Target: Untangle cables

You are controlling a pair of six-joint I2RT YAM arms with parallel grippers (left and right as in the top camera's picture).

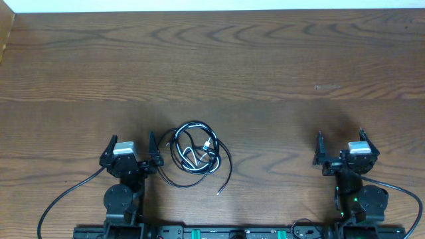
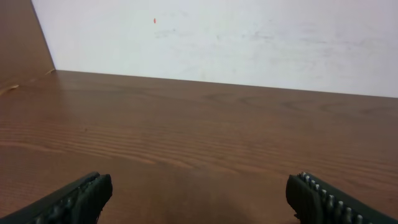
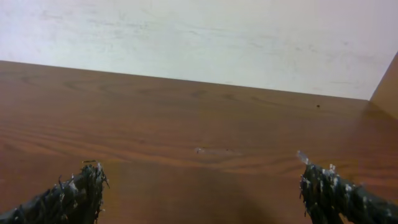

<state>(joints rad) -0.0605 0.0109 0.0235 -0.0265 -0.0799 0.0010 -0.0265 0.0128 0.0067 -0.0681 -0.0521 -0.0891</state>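
the table (image 1: 265, 60) was dark grained wood with a soft sheen. the cables (image 1: 192, 149) looked smooth. the left tool (image 2: 198, 198) was ribbed matt black; the right tool (image 3: 200, 194) rough, perhaps fibrous.

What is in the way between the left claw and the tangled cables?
Nothing visible. The cables lie on the table right beside the open left claw, with only bare wood between them.
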